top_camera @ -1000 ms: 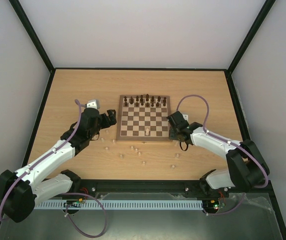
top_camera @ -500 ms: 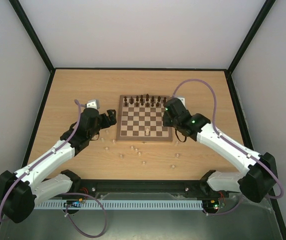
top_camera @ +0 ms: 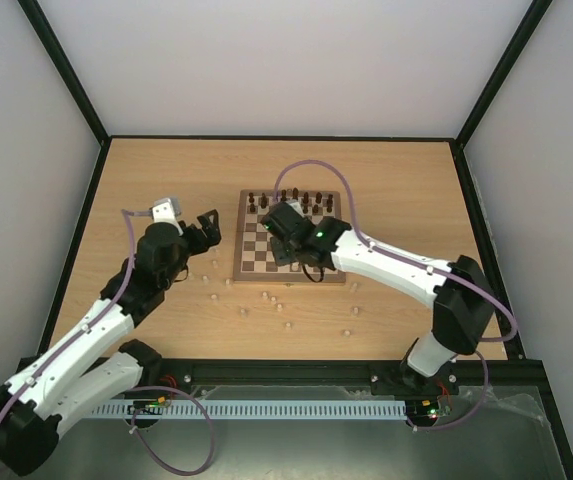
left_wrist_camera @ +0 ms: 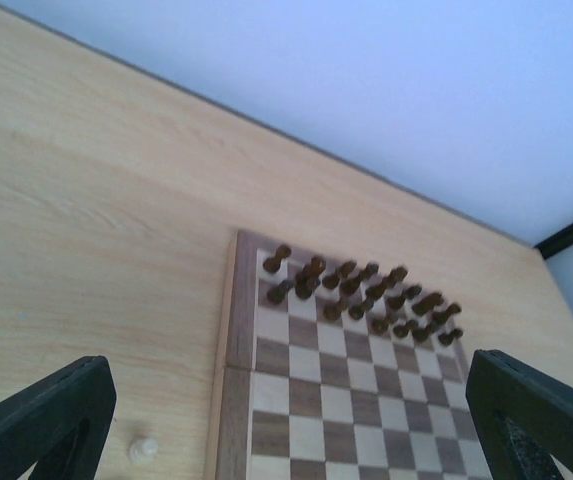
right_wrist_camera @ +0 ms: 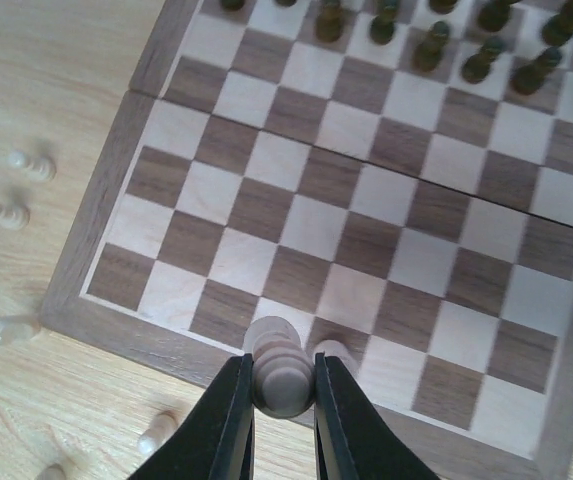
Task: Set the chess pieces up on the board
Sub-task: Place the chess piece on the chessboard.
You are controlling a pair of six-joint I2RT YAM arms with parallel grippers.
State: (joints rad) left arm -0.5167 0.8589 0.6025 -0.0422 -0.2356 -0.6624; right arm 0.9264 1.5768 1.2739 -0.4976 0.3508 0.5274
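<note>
Right end effector swung over board, gripping chess piece | left end effector wide

No readable text, labels, brands, numbers or signs in any view

L white-and-black arm angles fwd & to the right, its black two-finger left gripper w/ jaws spread wide. R white-and-black arm reaches across to the left; black right gripper points down, fingers pinched on a small pale cream chess piece.
</note>
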